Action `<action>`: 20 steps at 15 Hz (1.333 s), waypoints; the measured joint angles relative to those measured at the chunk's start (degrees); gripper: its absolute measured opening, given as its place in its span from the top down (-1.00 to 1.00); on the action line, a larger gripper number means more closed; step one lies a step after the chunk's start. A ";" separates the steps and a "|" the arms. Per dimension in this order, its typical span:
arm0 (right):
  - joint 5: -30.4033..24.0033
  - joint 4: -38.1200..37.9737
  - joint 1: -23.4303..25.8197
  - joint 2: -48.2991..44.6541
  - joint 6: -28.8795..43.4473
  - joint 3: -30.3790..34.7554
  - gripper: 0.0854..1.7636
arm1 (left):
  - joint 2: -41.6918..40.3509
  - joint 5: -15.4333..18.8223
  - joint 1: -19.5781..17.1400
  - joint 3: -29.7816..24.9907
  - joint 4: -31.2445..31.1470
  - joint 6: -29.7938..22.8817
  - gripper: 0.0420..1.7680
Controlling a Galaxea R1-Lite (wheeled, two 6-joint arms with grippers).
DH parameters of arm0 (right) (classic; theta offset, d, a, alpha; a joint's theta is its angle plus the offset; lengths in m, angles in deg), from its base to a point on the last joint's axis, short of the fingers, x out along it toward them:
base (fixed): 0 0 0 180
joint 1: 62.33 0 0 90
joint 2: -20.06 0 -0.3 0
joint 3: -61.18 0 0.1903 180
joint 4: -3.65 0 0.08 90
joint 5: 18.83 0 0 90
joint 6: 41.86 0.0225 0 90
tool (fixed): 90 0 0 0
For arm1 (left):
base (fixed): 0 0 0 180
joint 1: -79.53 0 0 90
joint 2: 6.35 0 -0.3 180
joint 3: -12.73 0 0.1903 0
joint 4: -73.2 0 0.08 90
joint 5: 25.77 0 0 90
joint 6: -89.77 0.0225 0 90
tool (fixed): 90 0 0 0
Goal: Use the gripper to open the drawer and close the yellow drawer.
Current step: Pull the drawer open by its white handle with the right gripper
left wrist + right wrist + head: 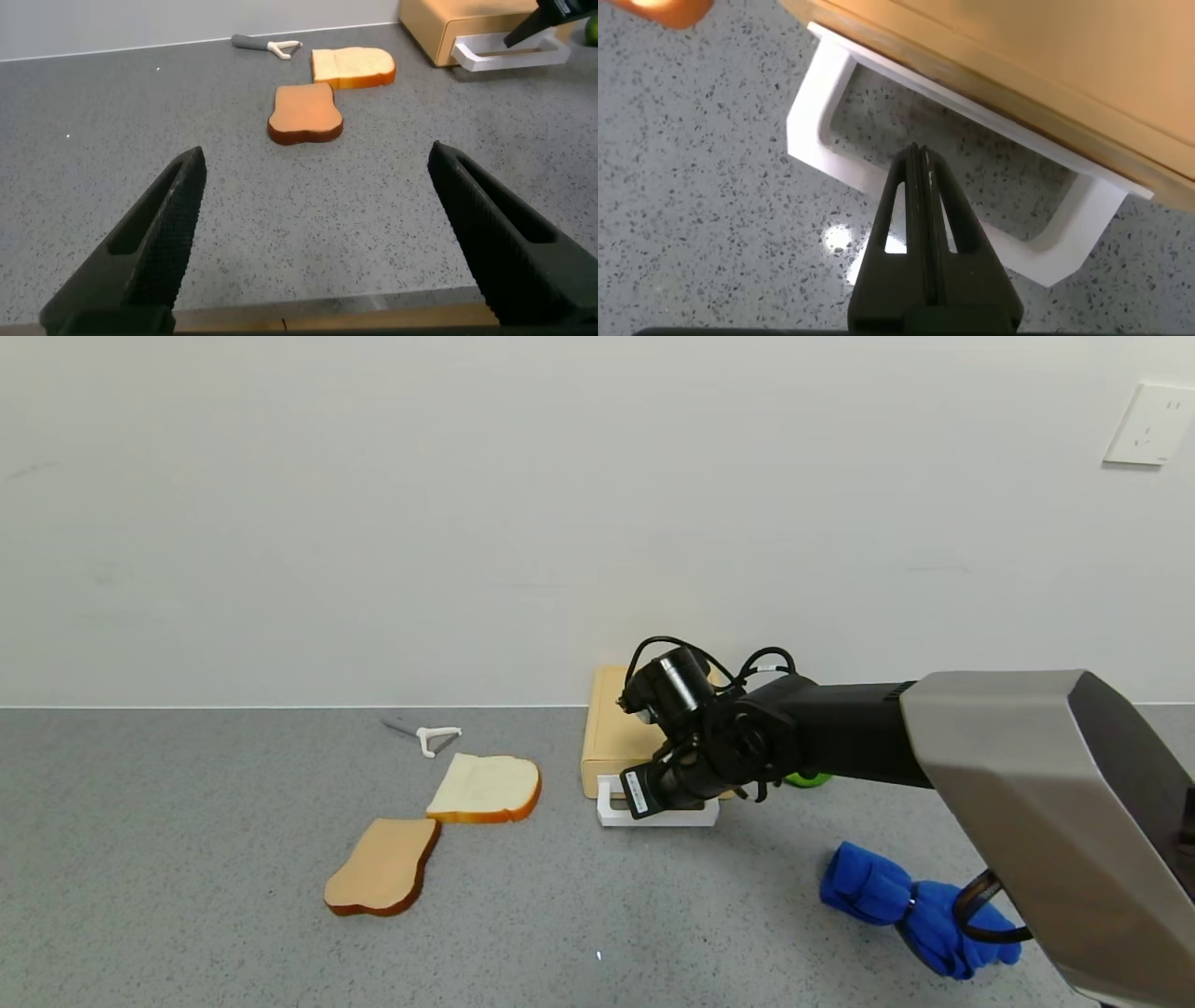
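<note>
- Two arms are in play, but only the right gripper [653, 793] is at work; it hangs over the white handle [611, 803] at the near front of the yellow drawer [611, 733], which sits against the back wall on the grey counter [187, 859].
- We see the drawer pushed in, its front flush with its case, so we judge the opening pull is not yet made.
- The right wrist view shows this gripper's fingers [918, 215] pressed together, tip reaching into the handle's loop [822, 93] and clamped on nothing.
- Our worry: a closed tip merely hooked in the loop could slip out on a pull that is not straight; the light case may also slide along the counter instead of letting the tray out.
- The left gripper [318, 238] idles well to the left of the drawer, fingers wide apart above bare counter.
- Only the head view shows the blue cloth [896, 901]; both it and the left wrist view show a green object [808, 779] by the drawer; the left wrist view shows both bread slices [306, 114] and the peeler [266, 43] left of it.
</note>
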 joint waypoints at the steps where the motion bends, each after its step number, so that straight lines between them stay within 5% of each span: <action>1: 0.02 0.11 0.24 0.27 0.00 0.00 0.96 | 0.00 -0.02 0.00 0.00 0.00 0.00 -0.94; 20: 1.62 -2.95 3.50 0.93 1.73 0.09 0.96 | 0.00 0.00 0.00 0.00 0.00 0.09 -0.94</action>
